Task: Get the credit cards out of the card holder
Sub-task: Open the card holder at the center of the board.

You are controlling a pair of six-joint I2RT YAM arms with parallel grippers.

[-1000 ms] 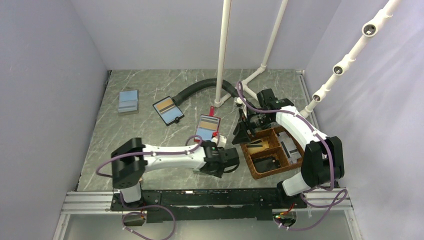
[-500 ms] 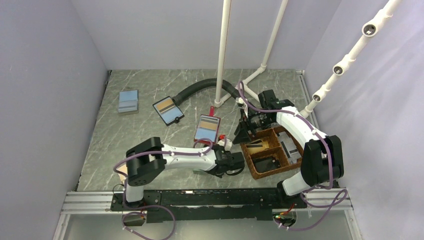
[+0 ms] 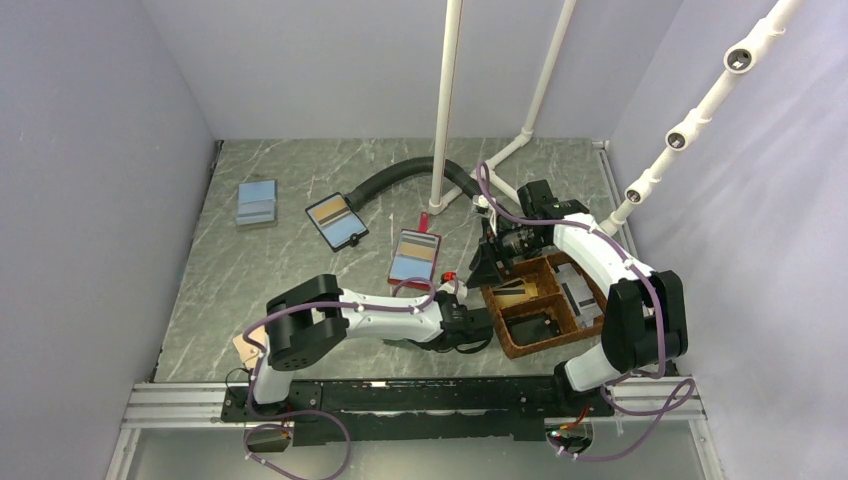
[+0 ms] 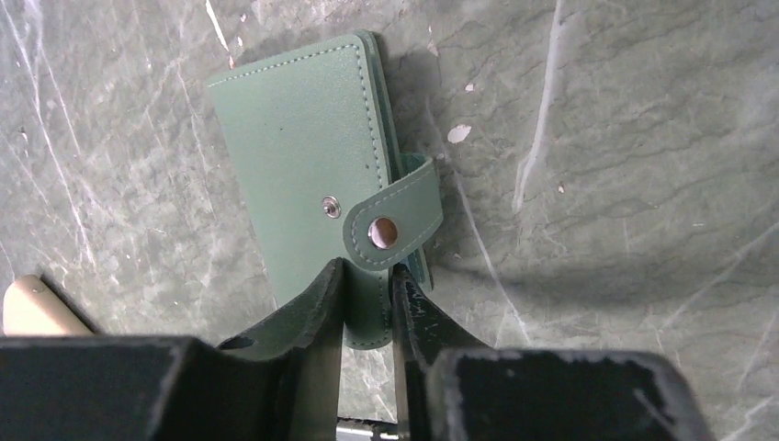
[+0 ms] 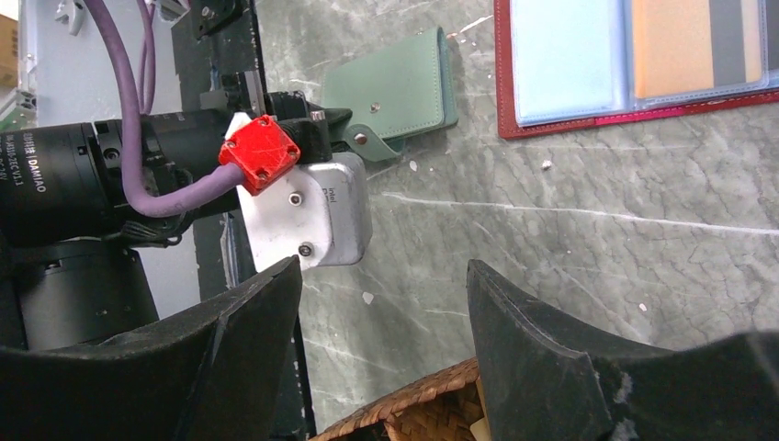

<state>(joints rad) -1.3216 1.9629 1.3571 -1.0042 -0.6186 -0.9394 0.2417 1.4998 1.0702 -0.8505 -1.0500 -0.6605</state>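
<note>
The card holder (image 4: 294,156) is a green wallet lying closed on the marble table, its snap strap (image 4: 390,220) loose and off its stud. My left gripper (image 4: 367,268) has its jaws drawn narrow on the holder's near end, with green leather filling the gap between them. The right wrist view shows the same holder (image 5: 395,83) with the left gripper (image 5: 317,119) at its strap end. From above, the left gripper (image 3: 478,325) covers the holder. My right gripper (image 5: 384,265) hangs open over bare table beside the basket, holding nothing. Credit cards show in the open red-edged holder.
A wicker basket (image 3: 540,305) with items in it stands right of the left gripper. A red-edged holder (image 3: 415,257) lies open just behind it. A black-edged holder (image 3: 336,220) and a blue one (image 3: 257,203) lie at the back left. White pipes and a black hose stand behind.
My left arm has slid right toward the basket and its jaws have closed from wide to narrow on the green holder. The right arm has not moved.
</note>
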